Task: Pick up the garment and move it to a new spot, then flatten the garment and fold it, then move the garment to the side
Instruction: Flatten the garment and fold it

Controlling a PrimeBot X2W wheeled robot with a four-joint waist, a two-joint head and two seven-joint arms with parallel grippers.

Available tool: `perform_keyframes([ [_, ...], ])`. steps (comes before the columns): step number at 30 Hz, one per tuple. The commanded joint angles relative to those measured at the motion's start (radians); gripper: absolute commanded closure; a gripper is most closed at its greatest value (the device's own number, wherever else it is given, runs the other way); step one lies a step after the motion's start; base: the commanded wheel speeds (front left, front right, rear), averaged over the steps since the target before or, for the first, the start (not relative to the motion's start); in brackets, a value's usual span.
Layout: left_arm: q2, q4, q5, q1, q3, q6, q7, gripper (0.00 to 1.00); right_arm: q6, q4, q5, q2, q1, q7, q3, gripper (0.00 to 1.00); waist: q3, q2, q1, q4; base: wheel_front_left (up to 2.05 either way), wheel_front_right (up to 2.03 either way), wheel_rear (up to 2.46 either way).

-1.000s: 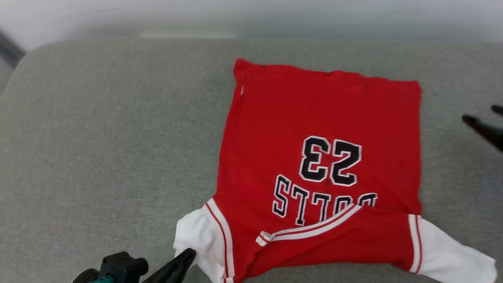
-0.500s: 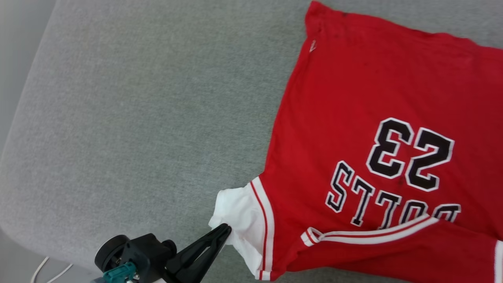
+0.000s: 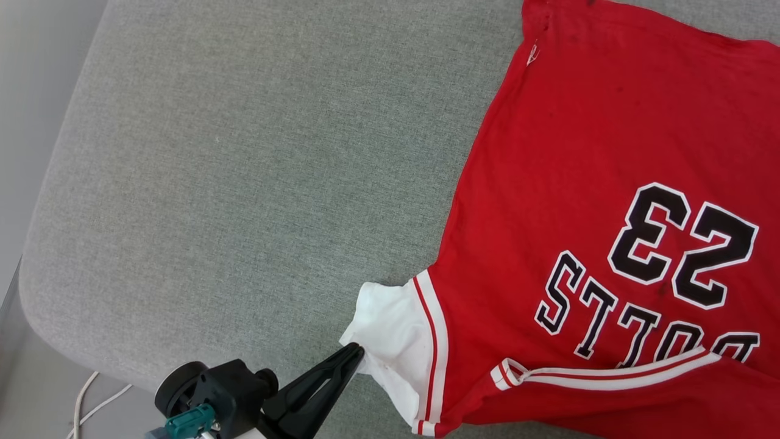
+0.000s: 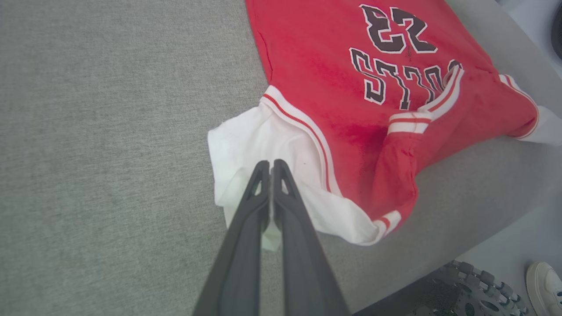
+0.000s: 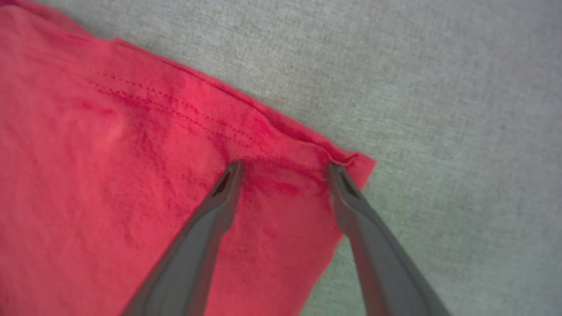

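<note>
Head view: the shirt (image 3: 579,152) lies flat on a grey cushion (image 3: 244,152), well over to the right, chest up and upside down to us. Its far hem, right half and near edge are cut off by the frame. The dark lettering (image 3: 701,286) reads 23 above a word we can only partly make out, since a striped band (image 3: 609,375) of folded trim covers the ends of the letters. The near white sleeve (image 3: 390,323) is bunched. The left gripper (image 3: 353,352) meets the sleeve's outer edge at the bottom of the frame, fingers pressed together. Its body is cut off below. A thin white cable (image 3: 85,396) lies on the floor past the cushion's corner. Left wrist view: the two fingers lie closed over the sleeve, with a sliver of white cloth showing in the slit between them, so we take it as pinched. The other sleeve runs off the right edge. In the lower right corner we see a dark toothed part that we cannot identify and part of a white shoe (image 4: 544,285). Right wrist view: somewhat blurred. The right gripper (image 5: 283,166) has its fingers spread wide, and both tips are at a red hem corner of the shirt. We cannot tell whether they touch the cloth.
</note>
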Motion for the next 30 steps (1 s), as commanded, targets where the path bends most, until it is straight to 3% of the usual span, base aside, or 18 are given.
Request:
perform_keyframes([
  [1,-0.002,0.005,-0.003,-0.013,0.003,-0.003,-0.006,1.0,0.003,0.019,-0.009,0.041,0.088,0.042,0.012,0.0,-0.005,0.0,-0.0001,-0.005,0.0,0.0,0.0],
  [2,-0.002,0.006,-0.003,-0.014,0.003,-0.003,-0.006,1.0,0.003,0.01,-0.014,0.044,0.096,0.048,0.007,0.55,-0.007,0.0,-0.0001,-0.007,0.0,0.0,0.0],
  [3,-0.002,0.008,-0.004,-0.015,0.003,-0.003,-0.007,1.0,0.003,0.003,-0.018,0.045,0.102,0.053,0.001,0.89,-0.01,0.0,-0.0001,-0.01,0.0,0.0,0.0],
  [4,-0.001,0.009,-0.003,-0.017,0.004,-0.003,-0.007,1.0,0.003,-0.003,-0.023,0.047,0.108,0.055,-0.006,1.0,-0.015,0.0,-0.0001,-0.013,0.0,0.0,0.0],
  [13,-0.001,0.024,-0.013,-0.005,0.016,0.013,-0.017,1.0,0.002,-0.032,-0.028,0.086,0.202,0.054,-0.059,1.0,-0.085,0.0,-0.0001,-0.06,0.0,0.0,0.0],
  [20,0.01,0.042,-0.041,0.029,0.03,0.036,-0.017,1.0,0.001,-0.07,0.008,0.104,0.339,0.035,-0.069,1.0,-0.198,0.0,-0.0001,-0.14,0.0,0.0,0.0],
  [30,0.018,0.08,-0.08,0.088,0.059,0.066,-0.049,1.0,0.001,-0.195,0.096,0.081,0.573,0.006,-0.065,1.0,-0.319,0.0,-0.0001,-0.243,0.0,0.0,0.0],
])
